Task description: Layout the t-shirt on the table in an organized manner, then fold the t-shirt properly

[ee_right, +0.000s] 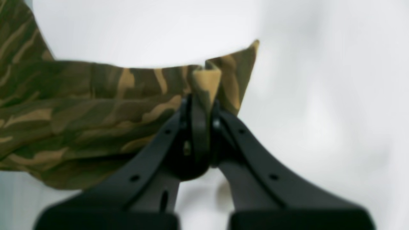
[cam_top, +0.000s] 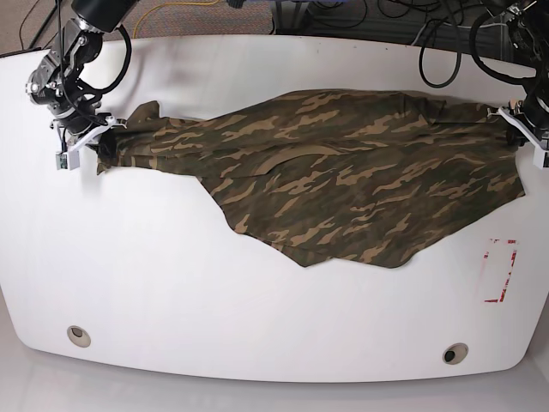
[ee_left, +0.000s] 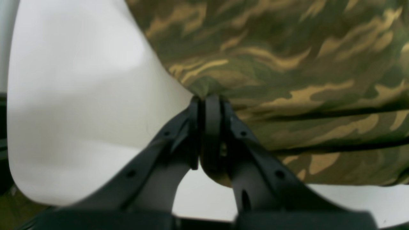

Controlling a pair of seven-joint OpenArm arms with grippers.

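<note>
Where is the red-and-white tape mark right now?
In the base view the tape mark sits near the table's right edge, just below the t-shirt's right end and above the right grommet hole.

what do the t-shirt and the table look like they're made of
t-shirt: soft woven or knit cloth, matte camouflage print; it creases and bunches where the grippers pinch it. table: hard, smooth white top, probably laminate or plastic; glossy, with soft light reflections.

Off-task clutter — back edge only
Black cables (cam_top: 403,13) behind, a yellow cord (cam_top: 176,7) on carpet (cam_top: 21,21) — nothing else.
</note>
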